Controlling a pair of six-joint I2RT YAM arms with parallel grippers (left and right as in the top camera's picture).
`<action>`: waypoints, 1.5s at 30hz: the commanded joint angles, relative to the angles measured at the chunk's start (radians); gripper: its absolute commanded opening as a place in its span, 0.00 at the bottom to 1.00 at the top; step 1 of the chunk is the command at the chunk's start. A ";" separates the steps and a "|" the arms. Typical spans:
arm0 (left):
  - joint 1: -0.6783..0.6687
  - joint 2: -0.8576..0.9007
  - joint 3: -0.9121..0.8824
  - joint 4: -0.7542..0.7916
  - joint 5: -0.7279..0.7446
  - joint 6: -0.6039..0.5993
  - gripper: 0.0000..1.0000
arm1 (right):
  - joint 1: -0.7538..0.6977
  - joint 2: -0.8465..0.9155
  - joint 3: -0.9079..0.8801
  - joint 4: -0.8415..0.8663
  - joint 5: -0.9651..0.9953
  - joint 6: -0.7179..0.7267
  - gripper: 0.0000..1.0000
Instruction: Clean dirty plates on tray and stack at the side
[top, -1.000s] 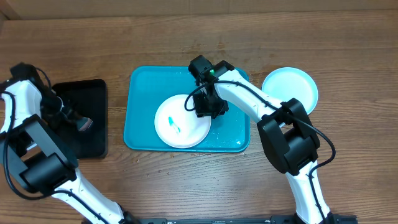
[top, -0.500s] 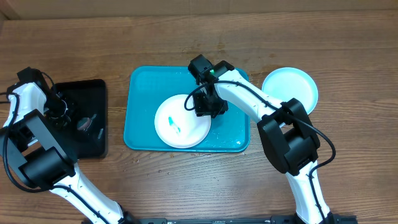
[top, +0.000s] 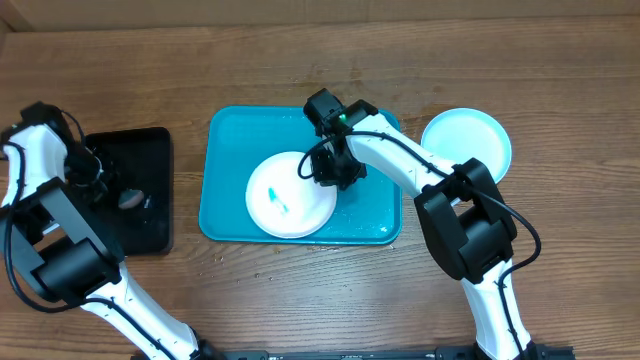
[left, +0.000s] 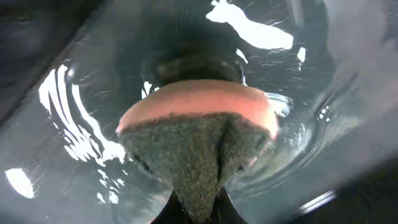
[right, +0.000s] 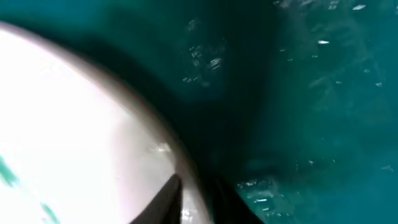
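Since a second ago the left pincer (top: 122, 195) has clamped shut on the sponge (top: 131, 199) over the black tray (top: 150, 150). Overhead, the right pincer (top: 328, 178) is closed on the rim of the white plate (top: 285, 200), which lies in the teal tray (top: 225, 140). Left wrist: sponge squeezed. Right wrist: rim between fingers (right: 166, 194).

The place read as a robotics lab bench: a left arm (top: 60, 265) and a right arm (top: 470, 225), white and black with exposed cables, stood at a plain wood-grain worktop (top: 300, 60), where plastic props were laid out: a teal tray (top: 225, 160), a black tray (top: 150, 150), a white plate (top: 290, 195), a light blue plate (top: 465, 140).
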 joint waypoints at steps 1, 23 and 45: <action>-0.004 -0.003 0.154 -0.099 0.014 0.020 0.04 | 0.002 -0.011 -0.036 0.023 0.008 0.003 0.08; -0.395 -0.025 0.233 -0.353 0.468 0.366 0.04 | 0.002 -0.011 -0.036 0.142 0.008 0.061 0.20; -0.832 -0.025 -0.098 0.001 0.060 -0.041 0.14 | -0.050 -0.011 -0.036 0.108 0.008 0.101 0.21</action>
